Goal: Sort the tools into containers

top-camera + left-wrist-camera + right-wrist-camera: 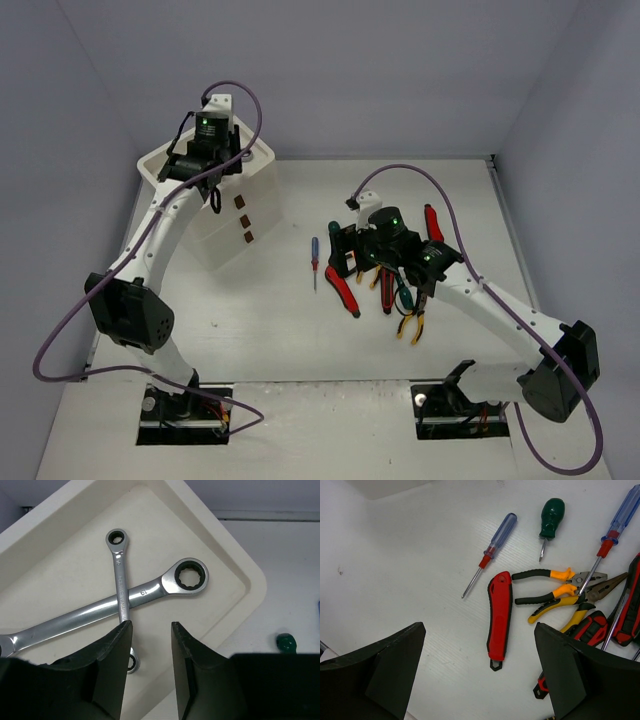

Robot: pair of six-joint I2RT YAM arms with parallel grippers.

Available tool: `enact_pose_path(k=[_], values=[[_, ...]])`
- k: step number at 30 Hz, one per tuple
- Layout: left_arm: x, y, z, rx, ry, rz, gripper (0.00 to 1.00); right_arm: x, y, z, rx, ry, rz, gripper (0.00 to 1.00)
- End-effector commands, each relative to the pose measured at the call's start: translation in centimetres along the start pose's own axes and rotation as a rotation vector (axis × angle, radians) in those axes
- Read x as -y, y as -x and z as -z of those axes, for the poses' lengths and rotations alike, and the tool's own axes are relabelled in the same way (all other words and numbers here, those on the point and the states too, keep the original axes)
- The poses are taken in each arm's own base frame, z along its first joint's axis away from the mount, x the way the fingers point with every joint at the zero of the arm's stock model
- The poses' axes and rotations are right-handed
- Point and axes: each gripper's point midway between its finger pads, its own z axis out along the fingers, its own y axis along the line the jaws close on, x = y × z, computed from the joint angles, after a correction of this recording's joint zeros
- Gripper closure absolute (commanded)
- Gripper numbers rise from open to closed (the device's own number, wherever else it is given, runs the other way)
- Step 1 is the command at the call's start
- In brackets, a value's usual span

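The white drawer box [262,205] stands at the back left, with brown handle tabs [244,219] on its front. My left gripper [200,170] hovers over its top tray [235,555], partly open and empty [151,627]. Two silver ratchet wrenches lie crossed in the tray, a large one [150,591] and a small one [119,560]. My right gripper [362,248] is wide open and empty [479,626] above the tool pile. Below it lie a red-handled cutter [499,616], yellow-black pliers [555,592], orange-black pliers [592,627], blue screwdrivers [492,550] and a green screwdriver [551,516].
In the top view a blue screwdriver [314,255] lies apart, left of the pile. A red-handled cutter [340,285], yellow pliers [410,325] and a red handle [433,222] ring the right arm. Grey walls enclose the table on three sides.
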Motion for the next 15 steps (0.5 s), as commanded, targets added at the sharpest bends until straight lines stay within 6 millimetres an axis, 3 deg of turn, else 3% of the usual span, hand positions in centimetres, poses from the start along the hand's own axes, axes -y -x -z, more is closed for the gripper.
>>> enact_pose_path(k=[1,9,15], values=[[-0.7,2.6,0.6,0.048,-0.008,0.066,0.68,-0.6,2.9,0.8,0.105,0.014,-0.014,0.12],[-0.9,1.8,0.0,0.011,-0.027,0.057,0.69,-0.6,2.9,0.0,0.095,0.01,-0.022,0.12],[-3.3,1.2,-0.4,-0.013,0.045,0.025,0.69,-0.7,2.9,-0.4,0.092,0.015,-0.028,0.12]])
